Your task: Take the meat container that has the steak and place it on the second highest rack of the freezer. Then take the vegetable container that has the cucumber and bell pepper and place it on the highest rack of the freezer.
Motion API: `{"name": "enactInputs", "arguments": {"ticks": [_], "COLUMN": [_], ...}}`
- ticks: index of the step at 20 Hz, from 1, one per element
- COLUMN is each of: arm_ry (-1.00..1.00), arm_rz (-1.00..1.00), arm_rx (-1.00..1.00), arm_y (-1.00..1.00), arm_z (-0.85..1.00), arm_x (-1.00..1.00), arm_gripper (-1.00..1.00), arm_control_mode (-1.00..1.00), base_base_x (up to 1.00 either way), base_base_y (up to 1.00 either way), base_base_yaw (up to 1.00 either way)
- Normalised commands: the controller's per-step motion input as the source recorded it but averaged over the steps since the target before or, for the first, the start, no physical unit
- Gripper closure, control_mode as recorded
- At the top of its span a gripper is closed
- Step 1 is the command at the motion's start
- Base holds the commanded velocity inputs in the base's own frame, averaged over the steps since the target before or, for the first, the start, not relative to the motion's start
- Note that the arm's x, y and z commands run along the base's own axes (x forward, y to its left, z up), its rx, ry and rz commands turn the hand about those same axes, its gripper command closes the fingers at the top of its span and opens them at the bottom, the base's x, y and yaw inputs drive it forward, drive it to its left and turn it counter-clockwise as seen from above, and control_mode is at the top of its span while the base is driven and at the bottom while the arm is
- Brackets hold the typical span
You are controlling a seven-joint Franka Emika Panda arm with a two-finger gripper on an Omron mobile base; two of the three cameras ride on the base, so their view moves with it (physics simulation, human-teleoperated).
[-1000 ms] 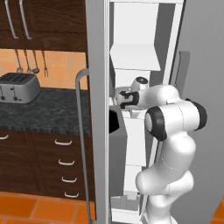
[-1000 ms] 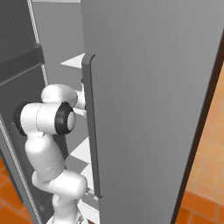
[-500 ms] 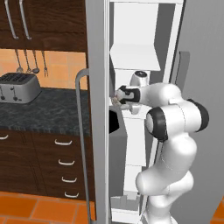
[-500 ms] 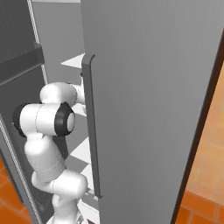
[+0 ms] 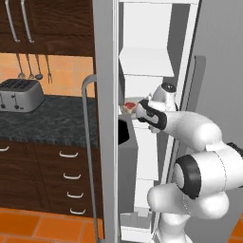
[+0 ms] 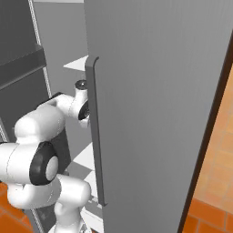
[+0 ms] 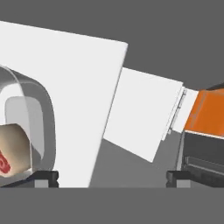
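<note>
The meat container [image 7: 24,144] is a clear tub with the red-marbled steak inside, standing on a white freezer rack [image 7: 74,83]. In the hand view it lies at the far left, outside my left fingertip [image 7: 46,177], not between the fingers. My gripper [image 7: 112,177] is open, its tips far apart with nothing between them. In the left base view the container [image 5: 129,106] sits on a rack inside the freezer, just left of my gripper [image 5: 138,111], which reaches in from the right.
The freezer's open grey door [image 5: 105,118] with its long handle [image 5: 87,152] stands left of the arm. Beyond it are a dark counter [image 5: 47,118] with a toaster [image 5: 19,94] and drawers below. A second grey door [image 6: 159,100] covers the arm's hand in the right base view.
My wrist has drawn back a little to the right, away from the container. The elbow has swung lower and outward. The container stays on its rack.
</note>
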Motion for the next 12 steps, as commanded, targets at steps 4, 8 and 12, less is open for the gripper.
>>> {"name": "enactInputs", "arguments": {"ticks": [4,8,12], "arm_ry": [-0.01,-0.05,-0.03], "arm_rz": [0.18,0.26,0.22], "arm_rx": [0.1,0.17,0.15], "arm_y": [0.33,0.56,0.68], "arm_z": [0.11,0.0,0.0], "arm_x": [-1.0,-1.0,-0.97], "arm_gripper": [-1.0,-1.0,-1.0], "arm_control_mode": [-1.0,-1.0,-1.0], "base_base_x": [0.0,0.0,0.0], "base_base_y": [0.0,0.0,0.0], "base_base_yaw": [0.0,0.0,0.0]}}
